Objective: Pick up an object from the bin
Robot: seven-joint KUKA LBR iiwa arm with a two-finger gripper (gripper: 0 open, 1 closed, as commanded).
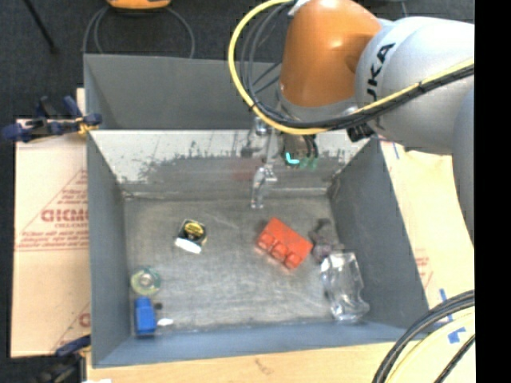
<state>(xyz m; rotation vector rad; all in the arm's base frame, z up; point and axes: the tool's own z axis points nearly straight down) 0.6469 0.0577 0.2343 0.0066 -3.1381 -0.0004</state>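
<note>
Red block, moulded in three segments, lies askew on the bin floor right of centre. It is untouched and the closest of the loose things to the gripper, which hangs just behind it, near the back wall, with nothing seen in its grasp; whether it is open or closed cannot be told from this angle. Beside the block's right end sits a small dark scrap, and just beyond that a crumpled clear wrapper lies against the right wall. Well apart to the left lies a black-and-yellow piece, and in the near-left corner a pale disc sits beside a blue piece. By the look of things the pick has barely begun: no object is off the floor, and settling over one, closing on it and lifting it clear are all yet to be done.
</note>
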